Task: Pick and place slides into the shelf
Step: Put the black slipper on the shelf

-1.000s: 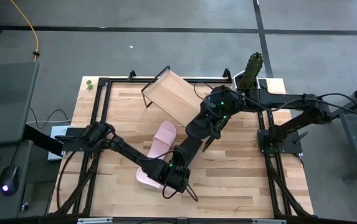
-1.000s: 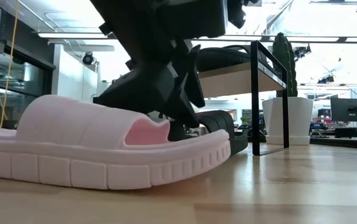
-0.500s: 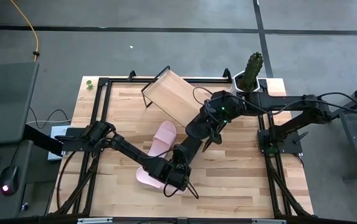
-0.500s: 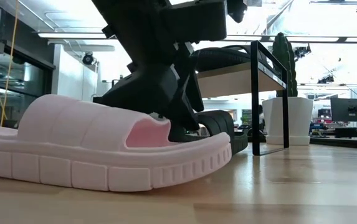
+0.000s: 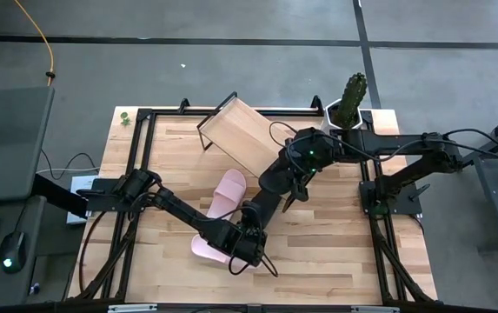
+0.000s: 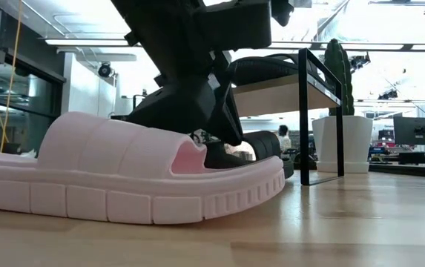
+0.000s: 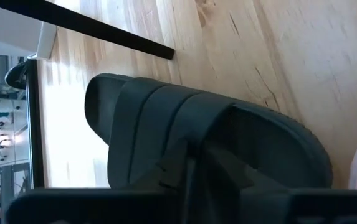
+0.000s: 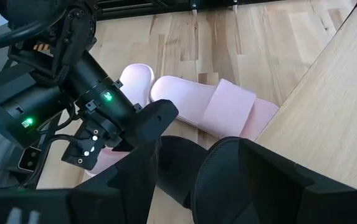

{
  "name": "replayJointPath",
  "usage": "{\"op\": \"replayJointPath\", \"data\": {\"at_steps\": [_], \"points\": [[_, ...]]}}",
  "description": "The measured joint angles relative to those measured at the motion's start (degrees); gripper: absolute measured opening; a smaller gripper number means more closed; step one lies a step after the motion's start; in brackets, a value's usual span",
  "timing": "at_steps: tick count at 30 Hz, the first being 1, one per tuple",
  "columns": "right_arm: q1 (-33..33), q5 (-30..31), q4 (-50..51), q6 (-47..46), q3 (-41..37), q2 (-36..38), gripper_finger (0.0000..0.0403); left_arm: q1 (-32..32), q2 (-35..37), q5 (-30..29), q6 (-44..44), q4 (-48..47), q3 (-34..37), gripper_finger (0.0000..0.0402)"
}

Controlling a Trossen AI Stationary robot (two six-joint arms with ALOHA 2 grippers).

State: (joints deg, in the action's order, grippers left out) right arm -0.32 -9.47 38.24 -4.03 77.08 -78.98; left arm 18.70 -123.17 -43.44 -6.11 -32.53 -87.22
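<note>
1. Under the left end effector (image 5: 250,233) lies a black slide (image 7: 166,124); over the last second its fingers have clenched on the strap, so lifting toward the shelf (image 5: 244,132) looks next.
2. Beside it, the right end effector (image 5: 290,193) holds another black slide.
3. Just beyond, two pink slides (image 8: 215,109) rest on the bench (image 5: 335,252).
4. Contact itself is hidden.

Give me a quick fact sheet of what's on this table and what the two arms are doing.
Shelf: slanted wooden board, far side of table
Pink sandals: one mid-table, one nearer the front
Black sandal: flat on the table by the pink ones
Left gripper: fingers pinched on the Black sandal's strap
Right gripper: just above, between Shelf and Left gripper
Cactus pot: far right corner
</note>
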Motion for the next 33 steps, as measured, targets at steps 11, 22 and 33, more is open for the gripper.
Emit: {"op": "replayJointPath", "data": {"at_steps": [11,22,33], "points": [[0.0,0.0,0.0,0.02,0.0,0.0,0.0211,0.01,0.02,0.29,-0.04,-0.14,-0.02,0.0006],[0.0,0.0,0.02,0.25,0.0,0.0,0.0211,0.07,0.17,-1.03,-0.16,-2.17,-0.18,0.0002],[-0.01,0.52,0.02,0.5,0.0,0.0,0.0211,0.08,0.15,-3.13,1.73,-12.91,-7.08,0.0]]}}
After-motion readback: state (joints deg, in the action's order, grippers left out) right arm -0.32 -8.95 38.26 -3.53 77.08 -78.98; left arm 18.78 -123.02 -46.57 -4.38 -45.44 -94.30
